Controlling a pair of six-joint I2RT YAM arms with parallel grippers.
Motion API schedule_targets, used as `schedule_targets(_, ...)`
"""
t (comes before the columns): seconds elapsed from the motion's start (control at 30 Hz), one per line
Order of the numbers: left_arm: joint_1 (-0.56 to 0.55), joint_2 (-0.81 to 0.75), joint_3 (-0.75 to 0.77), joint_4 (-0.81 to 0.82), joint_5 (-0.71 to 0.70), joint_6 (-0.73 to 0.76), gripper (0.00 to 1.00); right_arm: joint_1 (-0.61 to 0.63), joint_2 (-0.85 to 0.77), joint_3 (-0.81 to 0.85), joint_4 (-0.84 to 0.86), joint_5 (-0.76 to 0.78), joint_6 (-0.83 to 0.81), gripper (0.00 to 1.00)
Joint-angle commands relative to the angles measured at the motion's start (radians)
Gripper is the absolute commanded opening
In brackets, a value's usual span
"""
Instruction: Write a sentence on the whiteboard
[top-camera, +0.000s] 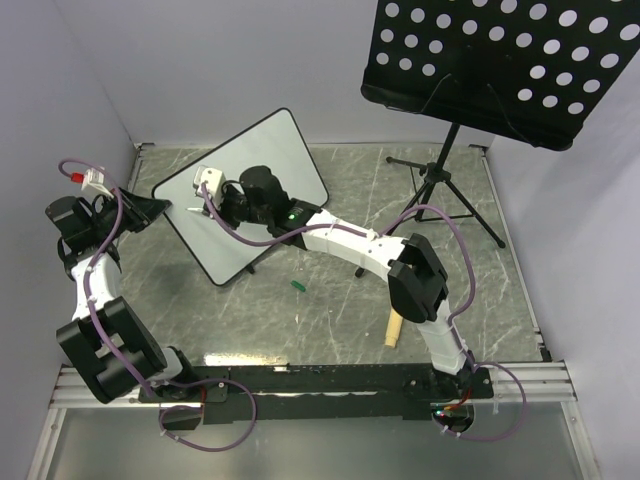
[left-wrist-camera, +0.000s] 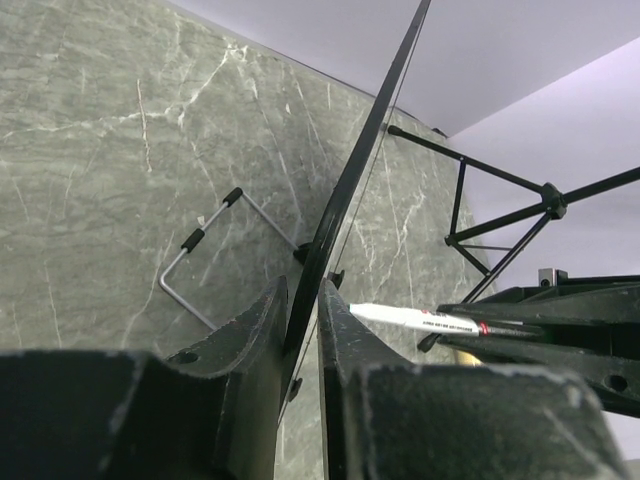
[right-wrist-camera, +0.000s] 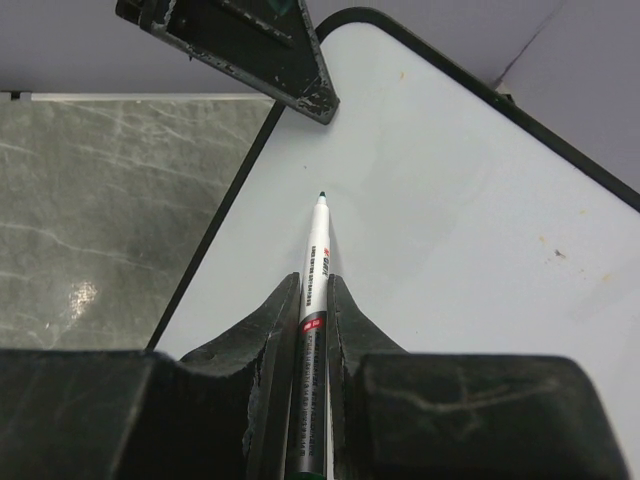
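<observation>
From above, two arms (top-camera: 345, 243) are working one whiteboard (top-camera: 262, 165), which is standing tilted in the upper-left centre of the frame. The left gripper (top-camera: 147, 208) is pinching its left edge, while the right gripper (top-camera: 218, 203) is holding one marker (top-camera: 196, 210) over the white face. One green cap (top-camera: 297, 286) is lying on the table (top-camera: 400, 200) at centre, one wooden block (top-camera: 392, 328) is lying lower right, and one music stand (top-camera: 505, 65) is filling the upper right.

At the left wrist, two fingers (left-wrist-camera: 250, 325) are clamping the board's thin edge at bottom centre.

At the right wrist, two fingers (right-wrist-camera: 268, 325) are squeezing the marker — its tip is pointing up-frame over the board, and whether it is touching cannot be told.
</observation>
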Motion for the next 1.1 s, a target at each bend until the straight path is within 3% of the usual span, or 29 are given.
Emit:
schedule_targets(0.0,-0.007,0.013,0.023,0.011,0.019,0.025,0.21,-0.008,0.009,0.055,0.062,0.015,0.014,0.0)
schedule_targets(1.07,-0.005,0.025,0.023,0.0,0.028,0.038,0.2,-0.014,0.043,0.09,0.039,-0.013,0.03,0.0)
